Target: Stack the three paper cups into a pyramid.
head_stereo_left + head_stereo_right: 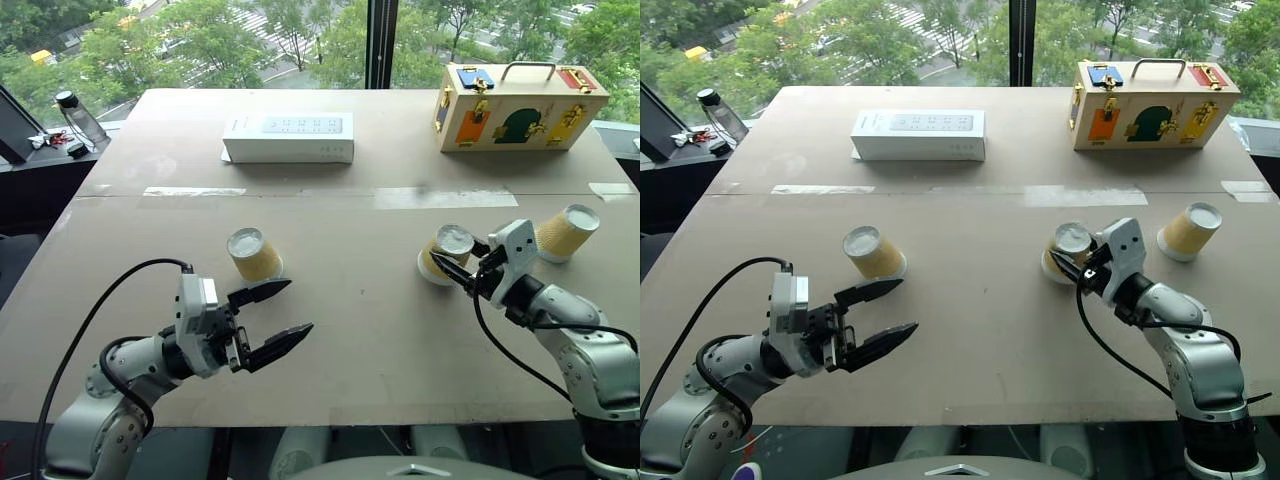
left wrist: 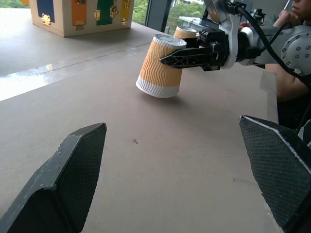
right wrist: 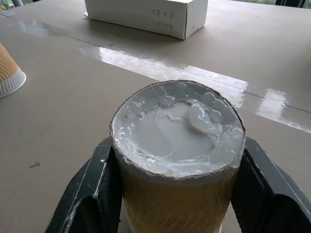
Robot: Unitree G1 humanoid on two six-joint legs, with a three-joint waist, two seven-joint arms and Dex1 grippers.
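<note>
Head view: three paper cups sit upside down on the surface (image 1: 330,350). The left cup (image 1: 255,254) stands free just beyond the left gripper (image 1: 275,320), whose fingers are spread wide, arm low and level. The right gripper (image 1: 455,266) pinches the middle cup (image 1: 445,252), tilted. The far right cup (image 1: 566,232) stands apart. A white box (image 1: 288,138) and a wooden latch box (image 1: 520,105) lie further back.
Left wrist view: shows the middle cup (image 2: 159,67) tipped, only one edge of its rim on the surface, a black finger (image 2: 187,54) along its side.
Right wrist view: the cup's upturned base (image 3: 177,127) sits between both fingers (image 3: 90,189).
</note>
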